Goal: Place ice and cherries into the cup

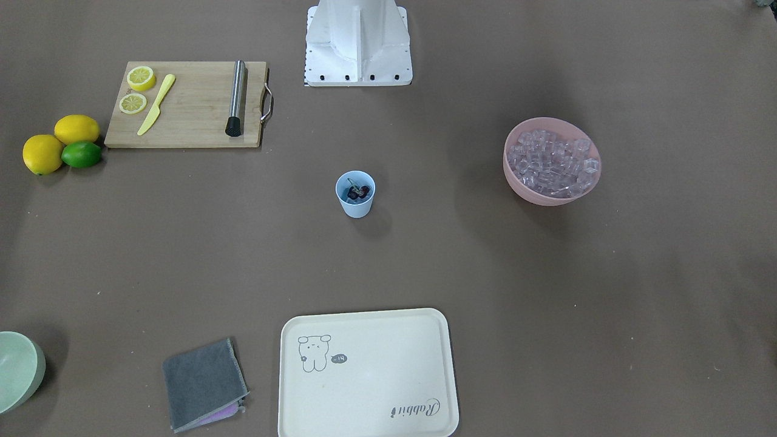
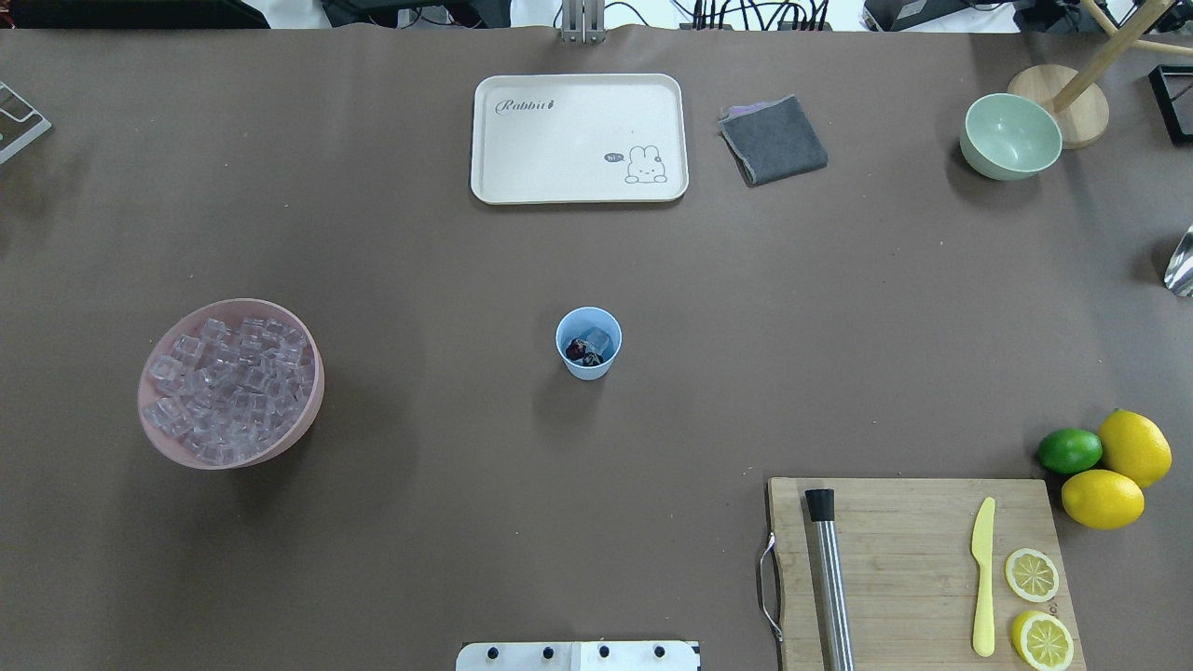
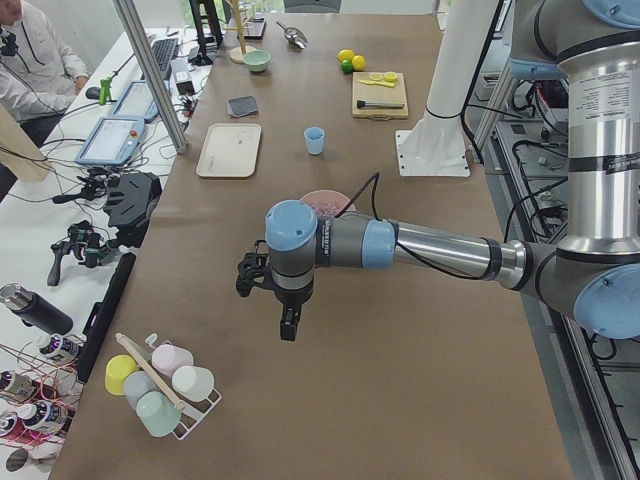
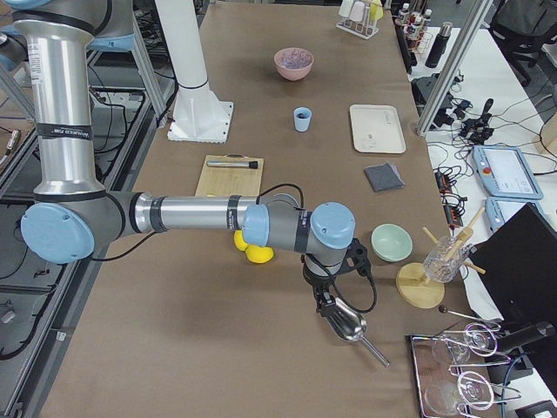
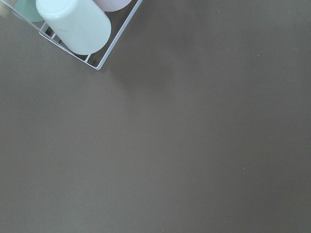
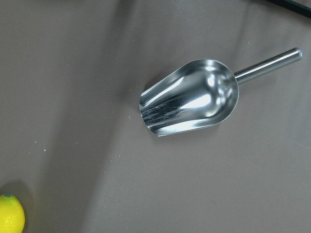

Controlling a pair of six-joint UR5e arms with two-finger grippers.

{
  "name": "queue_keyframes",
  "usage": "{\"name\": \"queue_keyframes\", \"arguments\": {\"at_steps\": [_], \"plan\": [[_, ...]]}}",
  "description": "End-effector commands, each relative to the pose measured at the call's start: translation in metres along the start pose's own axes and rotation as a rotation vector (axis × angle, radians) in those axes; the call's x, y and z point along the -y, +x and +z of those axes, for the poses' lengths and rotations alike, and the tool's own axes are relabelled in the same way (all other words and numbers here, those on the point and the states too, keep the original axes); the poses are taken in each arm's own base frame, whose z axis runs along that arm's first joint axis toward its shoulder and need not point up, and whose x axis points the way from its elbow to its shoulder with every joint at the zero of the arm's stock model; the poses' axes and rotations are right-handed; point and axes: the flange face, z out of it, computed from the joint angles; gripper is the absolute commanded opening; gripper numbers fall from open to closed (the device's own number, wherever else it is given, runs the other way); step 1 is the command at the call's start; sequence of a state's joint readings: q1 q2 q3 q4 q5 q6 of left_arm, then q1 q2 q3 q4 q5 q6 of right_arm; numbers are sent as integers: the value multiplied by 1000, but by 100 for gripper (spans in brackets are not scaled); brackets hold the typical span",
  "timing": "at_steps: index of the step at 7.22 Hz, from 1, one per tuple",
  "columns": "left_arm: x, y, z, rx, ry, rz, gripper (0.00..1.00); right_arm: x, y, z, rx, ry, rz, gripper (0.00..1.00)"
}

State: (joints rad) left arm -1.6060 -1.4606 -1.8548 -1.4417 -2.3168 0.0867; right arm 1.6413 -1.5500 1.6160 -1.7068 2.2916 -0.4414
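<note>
Near to far, starting from the robot's edge of the worktop [image 2: 419,559]. Right by that edge, toward the right end: board [image 2: 913,550] carrying a muddler [image 2: 829,587], yellow knife [image 2: 982,578] and two lemon slices [image 2: 1032,574]. Just off its far right corner: two lemons [image 2: 1103,499] and a lime [image 2: 1070,450], bunched up and touching.

Toward the left end: pink bowl [image 1: 515,182] heaped with ice [image 2: 228,387]. Dead centre: cup [image 2: 588,365], upright, cherries [image 2: 582,350] sitting inside with a bit of ice beside them.

Along the far edge: tray [image 2: 578,140], grey cloth [image 2: 774,140] near it, green bowl [image 2: 1011,135] toward the far right corner.

Way out at the left end: left claw [image 3: 288,330] hanging fingers-down over bare worktop, near a rack [image 3: 170,385] of cups. Only seen from the side, so can't tell how far open. At the right end: right claw [image 4: 324,303] hovering high over a metal scoop [image 6: 194,104] lying on the worktop. Same deal, can't tell if open or closed, but it's gripping nothing.
</note>
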Motion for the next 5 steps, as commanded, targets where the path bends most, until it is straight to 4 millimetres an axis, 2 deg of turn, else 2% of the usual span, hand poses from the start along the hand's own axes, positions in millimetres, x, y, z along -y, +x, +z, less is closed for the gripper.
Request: {"name": "queue_keyframes", "arguments": {"at_steps": [1,4,5], "plan": [[0,-2,2,0,-2,-3,98,0,-1,-1,1,1,1,100],[-1,-1,2,-1,-2,0,98,5,-3,-5,2,11,0,100],[-1,-1,0,-1,2,0,98,6,-10,-11,7,28,-11,100]]}}
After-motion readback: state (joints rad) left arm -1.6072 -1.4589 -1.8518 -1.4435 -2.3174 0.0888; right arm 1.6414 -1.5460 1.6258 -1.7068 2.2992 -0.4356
